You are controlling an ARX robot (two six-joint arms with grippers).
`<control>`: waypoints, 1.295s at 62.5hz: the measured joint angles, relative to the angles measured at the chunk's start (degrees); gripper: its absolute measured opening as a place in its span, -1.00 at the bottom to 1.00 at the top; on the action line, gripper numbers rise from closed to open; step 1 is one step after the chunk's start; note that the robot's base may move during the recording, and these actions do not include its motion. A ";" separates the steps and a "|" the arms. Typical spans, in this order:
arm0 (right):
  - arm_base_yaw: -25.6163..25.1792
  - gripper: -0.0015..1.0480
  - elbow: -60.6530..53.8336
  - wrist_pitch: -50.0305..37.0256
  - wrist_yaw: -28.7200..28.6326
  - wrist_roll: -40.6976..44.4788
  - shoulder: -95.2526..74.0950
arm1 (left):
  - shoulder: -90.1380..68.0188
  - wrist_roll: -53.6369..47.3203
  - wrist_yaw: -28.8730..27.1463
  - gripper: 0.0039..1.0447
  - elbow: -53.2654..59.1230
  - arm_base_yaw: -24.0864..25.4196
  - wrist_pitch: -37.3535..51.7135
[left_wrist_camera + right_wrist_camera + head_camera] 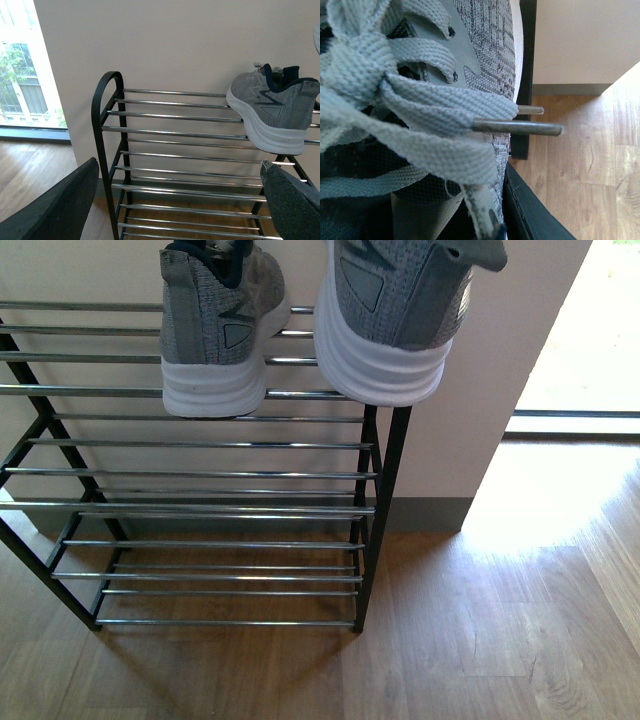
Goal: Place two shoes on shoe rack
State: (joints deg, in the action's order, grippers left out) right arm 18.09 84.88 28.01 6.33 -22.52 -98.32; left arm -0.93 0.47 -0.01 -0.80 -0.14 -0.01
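Of the 2 shoes, the first shoe (212, 330) rests on the top shelf of the shoe rack (200, 474), heel toward the robot and jutting a little past the front rod. The second shoe (395, 310) is just beside it at the rack's far right end, over the end post (385, 510), its heel hanging well out in front. The left gripper (180, 165) is away from both, its fingers (55, 210) spread wide and empty. The right wrist view is filled with laces (420, 110). A dark slanted edge (532, 210) may be a finger of the right gripper, and that gripper is clamping the shoe. The risk is in the release: with so much sole past the front rod and so near the end, the second shoe could tip forward or slide off sideways onto the wooden floor (480, 640) — or knock its neighbour if shifted inward carelessly.
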 joint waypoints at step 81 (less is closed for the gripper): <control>-0.59 -0.95 8.76 0.44 -2.12 -5.35 -10.05 | 0.00 0.00 0.00 0.83 0.00 0.00 0.00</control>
State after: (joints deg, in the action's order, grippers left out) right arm 17.50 93.65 28.45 4.21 -27.88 -108.38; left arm -0.93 0.47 -0.01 -0.80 -0.14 -0.01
